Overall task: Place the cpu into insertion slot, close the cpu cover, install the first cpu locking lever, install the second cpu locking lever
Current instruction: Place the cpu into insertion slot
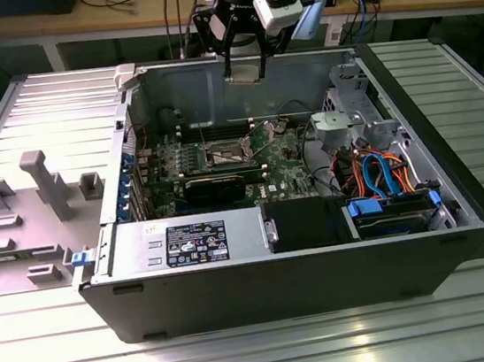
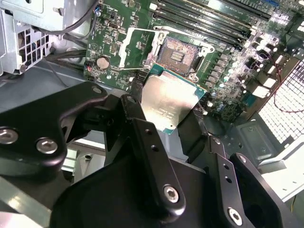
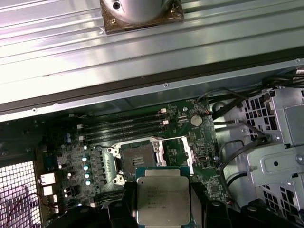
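Observation:
My gripper (image 1: 244,63) hangs above the back wall of the open computer case (image 1: 459,206), shut on the cpu (image 1: 245,70). In both wrist views the cpu (image 2: 168,102) (image 3: 163,199) is a silver-topped square chip clamped by its edges between the black fingers (image 2: 137,118). The insertion slot (image 1: 225,155) (image 2: 178,52) (image 3: 135,159) lies below it on the green board, its dark centre bare. The cpu cover (image 2: 135,47) (image 3: 175,153) is swung open beside the socket. The cpu is held well above the board, apart from the socket.
Long black memory slots (image 3: 123,126) run beside the socket. A black graphics card (image 1: 216,184), a power supply (image 1: 188,242) and a drive bay with blue and orange cables (image 1: 385,180) fill the case. A grey fixture plate (image 1: 30,200) lies at the exterior view's left.

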